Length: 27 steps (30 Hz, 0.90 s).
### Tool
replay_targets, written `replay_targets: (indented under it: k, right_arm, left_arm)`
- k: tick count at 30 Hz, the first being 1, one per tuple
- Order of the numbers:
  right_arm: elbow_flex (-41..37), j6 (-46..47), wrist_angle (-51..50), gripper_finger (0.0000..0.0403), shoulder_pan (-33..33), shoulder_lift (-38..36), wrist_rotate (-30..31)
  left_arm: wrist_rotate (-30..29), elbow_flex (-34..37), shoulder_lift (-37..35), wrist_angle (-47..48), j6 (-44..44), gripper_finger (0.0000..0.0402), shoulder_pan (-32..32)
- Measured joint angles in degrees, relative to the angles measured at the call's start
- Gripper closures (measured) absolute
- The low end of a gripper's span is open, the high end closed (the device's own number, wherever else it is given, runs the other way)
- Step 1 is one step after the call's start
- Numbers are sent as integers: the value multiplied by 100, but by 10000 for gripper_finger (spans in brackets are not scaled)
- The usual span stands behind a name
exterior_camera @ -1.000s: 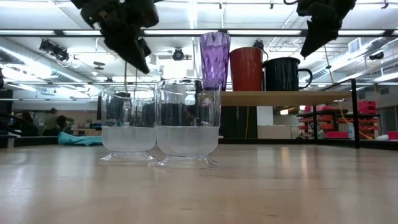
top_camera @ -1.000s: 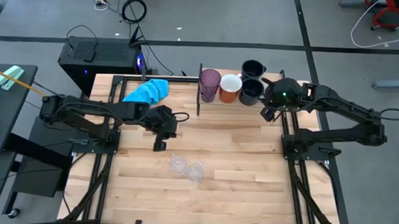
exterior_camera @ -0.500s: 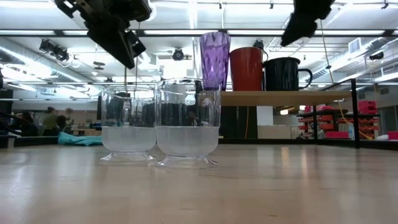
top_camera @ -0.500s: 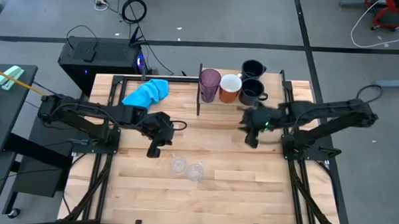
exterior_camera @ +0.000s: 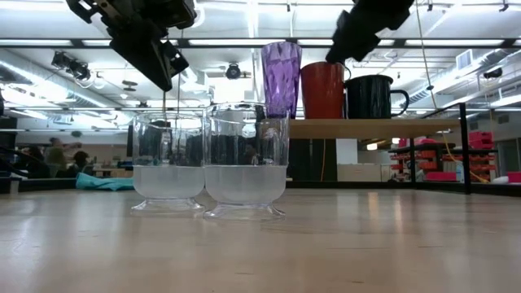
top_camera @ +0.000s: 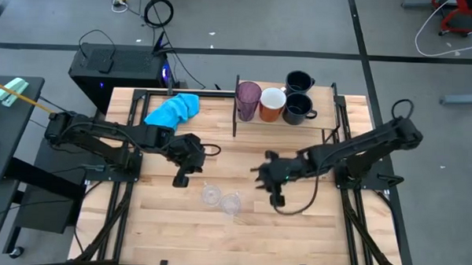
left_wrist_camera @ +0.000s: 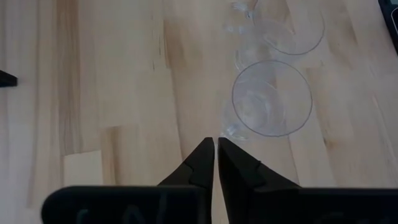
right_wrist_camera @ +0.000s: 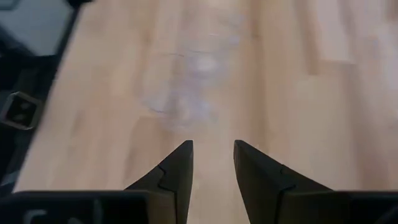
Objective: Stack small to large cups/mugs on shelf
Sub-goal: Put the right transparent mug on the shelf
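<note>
Two small clear glasses sit upright, touching or nearly so, mid-bench toward the front: left glass (top_camera: 210, 195), right glass (top_camera: 230, 203). My left pincer (top_camera: 180, 178) hangs above the bench just beside the left glass, on its outer-rear side, fingers pressed together, holding nothing; in its wrist view the left glass (left_wrist_camera: 271, 98) lies just ahead of the tips and a bit off to one side. My right pincer (top_camera: 276, 199) hangs on the other side of the pair, near the right glass, fingers apart, nothing between them; its wrist view shows the glasses ahead, blurred. Each arm is nearer its own-side glass; left looks slightly closer. Glasses stand with long axis vertical, so I judge a side or rim grasp, and the left fingers need to part first. Shelf (top_camera: 331, 104) at the back already carries purple tumbler (top_camera: 247, 100), orange mug (top_camera: 272, 104), two navy mugs (top_camera: 297, 108), well apart from the glasses.
</note>
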<state>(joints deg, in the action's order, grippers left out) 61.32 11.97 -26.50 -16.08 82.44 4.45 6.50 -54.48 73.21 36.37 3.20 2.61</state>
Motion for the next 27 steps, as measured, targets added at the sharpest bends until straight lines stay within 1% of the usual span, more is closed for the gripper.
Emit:
replay_targets:
  k: [4,7,14,17,23,27]
  right_arm:
    - [11,-287,501,280,-209,367,-256]
    - [285,-325,482,279,-317,686,-263]
    - [1636,-945,-178,257,-512,1722,-285]
    - [2070,-1196,-383,248,-511,2074,-286]
    - [2446,-1377,-596,237,-478,2531,-284]
    - [2602,-1441,-729,233,-467,2801,-409]
  left_arm:
    - [-2,0,0,3,-2,371,-4]
    - [-4,0,2,3,9,376,-6]
    - [-63,0,2,-43,24,375,-57]
    - [-69,0,2,52,26,371,-57]
    - [-68,0,2,360,7,369,-57]
    - [-69,0,1,377,0,375,-57]
